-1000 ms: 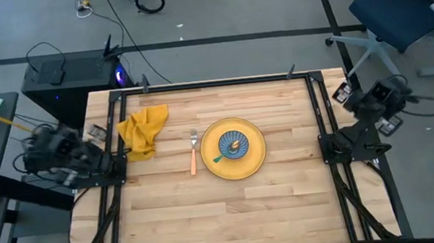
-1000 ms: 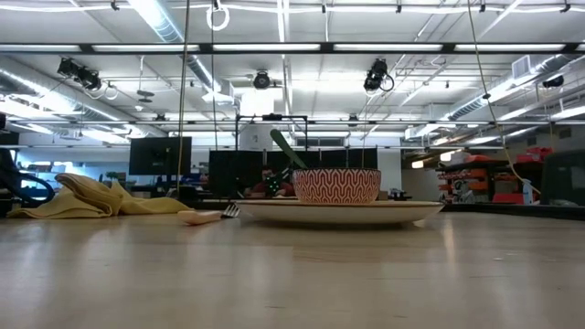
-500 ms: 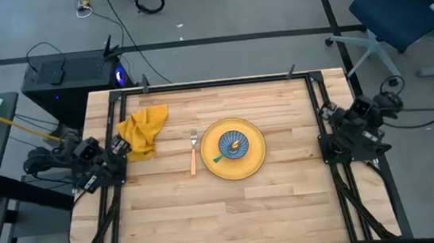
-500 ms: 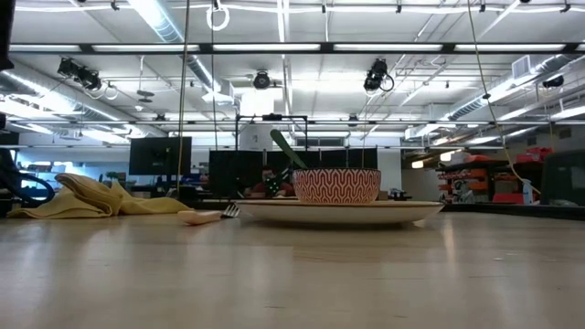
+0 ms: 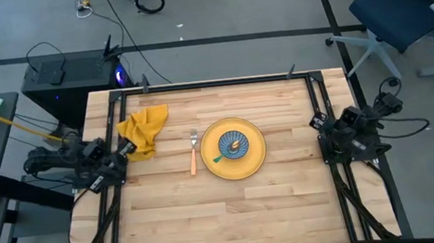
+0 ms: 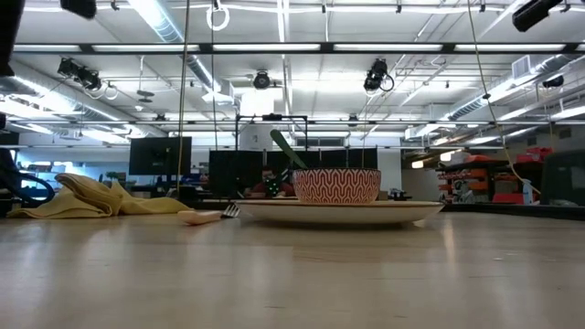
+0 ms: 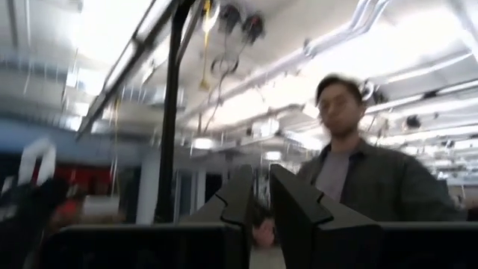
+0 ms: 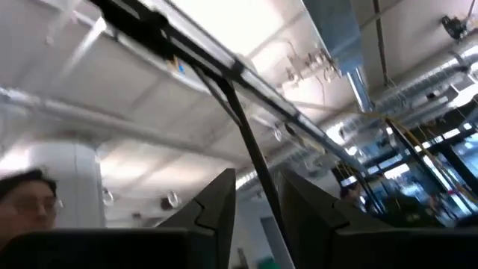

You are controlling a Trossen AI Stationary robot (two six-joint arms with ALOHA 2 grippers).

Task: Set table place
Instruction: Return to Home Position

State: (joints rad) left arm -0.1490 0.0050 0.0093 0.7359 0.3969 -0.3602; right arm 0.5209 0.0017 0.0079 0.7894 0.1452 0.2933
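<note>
On the wooden table (image 5: 226, 216) a yellow plate (image 5: 256, 159) lies near the middle. A blue patterned bowl (image 5: 234, 144) stands on it, and a green-handled spoon (image 5: 219, 158) leans in the bowl. A fork (image 5: 193, 152) with a pale orange handle lies flat just left of the plate. A crumpled yellow napkin (image 5: 144, 128) lies at the far left. My left gripper (image 5: 128, 148) is folded back at the table's left edge, tilted upward, its fingers a narrow gap apart. My right gripper (image 5: 315, 120) is at the right edge, open and tilted upward. Neither holds anything.
Black frame rails (image 5: 113, 203) run along the table's left and right sides. A black box (image 5: 68, 72) stands beyond the far left corner and an office chair (image 5: 405, 0) at the far right. A person (image 7: 351, 172) shows beyond the table.
Both arms have folded down. My left gripper has sunk and swung in toward the table's left edge. My right gripper has sunk toward the right edge. Both have rolled a little. The plate, bowl, fork and napkin have stayed put.
</note>
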